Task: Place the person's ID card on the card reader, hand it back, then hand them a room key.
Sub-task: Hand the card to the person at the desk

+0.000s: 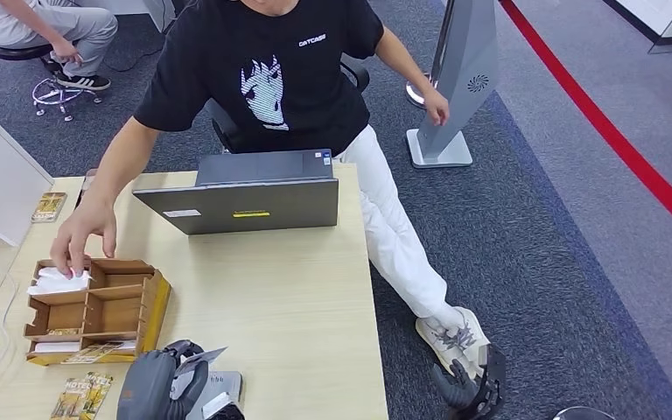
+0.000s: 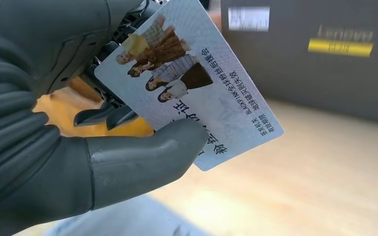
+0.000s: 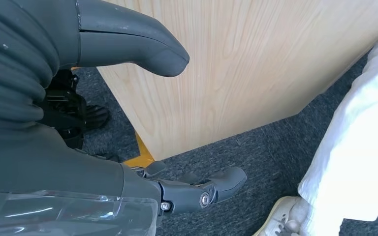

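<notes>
Left hand (image 1: 164, 385) low at the near edge of the wooden table (image 1: 297, 297), clamped on the ID card (image 1: 199, 358): thumb (image 2: 147, 152) pressed against the printed face, darker fingers (image 2: 103, 115) behind it. Card (image 2: 189, 81) tilted, white, with a group photo and lines of print (characters too small to read surely). Directly under that hand, a grey card reader (image 1: 219, 388), partly hidden by the hand; cannot tell whether the card touches it. Right hand (image 1: 471, 385) hanging off the table's right side over the grey carpet (image 1: 560, 262), near a white shoe (image 1: 451, 337); holding nothing, thumb (image 3: 138, 44) and fingers (image 3: 202, 189) apart.

To the left, a wooden compartment organizer (image 1: 96, 308) with cards in its near slots and white paper in the far-left one, where a person's hand (image 1: 83, 236) rests. Just near of it, loose printed cards (image 1: 81, 395) on the table. Farther back, a grey Lenovo laptop (image 1: 249, 197), lid toward the camera. Person in a black T-shirt (image 1: 262, 70) and white trousers seated behind it. A grey kiosk stand (image 1: 459, 79) on the floor to the right, beside a red floor line (image 1: 604, 122).
</notes>
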You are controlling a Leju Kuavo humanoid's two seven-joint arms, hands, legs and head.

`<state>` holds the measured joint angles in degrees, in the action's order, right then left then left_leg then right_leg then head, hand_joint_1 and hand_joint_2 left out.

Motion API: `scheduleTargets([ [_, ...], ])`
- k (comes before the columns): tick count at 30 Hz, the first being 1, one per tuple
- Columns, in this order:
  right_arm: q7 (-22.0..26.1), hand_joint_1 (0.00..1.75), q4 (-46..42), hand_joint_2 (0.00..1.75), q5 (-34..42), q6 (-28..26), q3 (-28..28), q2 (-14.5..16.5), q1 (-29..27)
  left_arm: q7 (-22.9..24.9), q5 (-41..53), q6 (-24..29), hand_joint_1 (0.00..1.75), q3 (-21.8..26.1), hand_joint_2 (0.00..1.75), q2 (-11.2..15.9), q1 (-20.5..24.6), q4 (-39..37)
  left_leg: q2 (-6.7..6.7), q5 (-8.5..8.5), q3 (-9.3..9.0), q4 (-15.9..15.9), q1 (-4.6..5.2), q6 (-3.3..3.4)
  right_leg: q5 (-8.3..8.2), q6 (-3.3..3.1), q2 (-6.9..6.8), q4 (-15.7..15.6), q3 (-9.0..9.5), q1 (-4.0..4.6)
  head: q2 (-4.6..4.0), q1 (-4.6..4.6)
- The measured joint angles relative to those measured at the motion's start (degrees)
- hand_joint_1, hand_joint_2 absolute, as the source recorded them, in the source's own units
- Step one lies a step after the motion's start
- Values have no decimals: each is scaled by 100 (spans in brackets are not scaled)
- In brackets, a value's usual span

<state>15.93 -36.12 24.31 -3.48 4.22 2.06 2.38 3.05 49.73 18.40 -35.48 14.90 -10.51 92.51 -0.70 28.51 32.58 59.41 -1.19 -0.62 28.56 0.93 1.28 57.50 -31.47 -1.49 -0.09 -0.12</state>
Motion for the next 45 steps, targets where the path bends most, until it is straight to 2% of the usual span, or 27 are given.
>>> scheduleTargets([
  [7,0,0,4,175,-99,-3,13,30,4,-369,622,49,175,673,175,-103,231,135,-1,-5,-1,0,-1,-4,-2,-3,0,1,0,1,0,-1],
  [17,-19,0,27,175,-222,33,10,45,35,-350,1108,-221,175,1549,175,-152,761,184,-2,-7,0,0,-1,-4,-3,-2,-1,2,1,1,0,0],
  [28,-66,0,107,175,-322,75,-32,63,115,-216,1301,-391,175,2045,175,87,1535,-64,-3,-11,0,0,-2,-4,-5,-3,-1,5,1,1,0,-1],
  [29,-65,0,116,175,-332,84,-42,66,121,-212,1307,-391,168,2072,175,109,1585,-93,-3,-11,0,0,-2,-4,-5,-3,-1,5,1,1,0,-1],
  [31,-54,0,134,175,-363,107,-66,67,122,-211,1310,-390,97,2125,175,158,1652,-137,0,-11,0,0,-2,-4,-5,-3,3,5,0,1,0,-1],
  [33,-28,0,147,175,-384,123,-92,67,104,-211,1302,-386,17,2183,175,209,1672,-162,3,-10,0,0,-2,-4,-5,-3,8,5,-2,1,0,0],
  [35,5,0,158,175,-383,129,-113,67,77,-226,1264,-383,0,2232,175,251,1667,-175,2,-10,3,0,-1,-3,-4,-3,8,5,-4,1,0,-1],
  [45,42,0,168,175,-295,132,-155,67,40,-438,1084,-451,0,2328,175,366,1494,-159,0,-10,6,0,-1,-4,-5,-3,4,5,-6,1,0,-1],
])
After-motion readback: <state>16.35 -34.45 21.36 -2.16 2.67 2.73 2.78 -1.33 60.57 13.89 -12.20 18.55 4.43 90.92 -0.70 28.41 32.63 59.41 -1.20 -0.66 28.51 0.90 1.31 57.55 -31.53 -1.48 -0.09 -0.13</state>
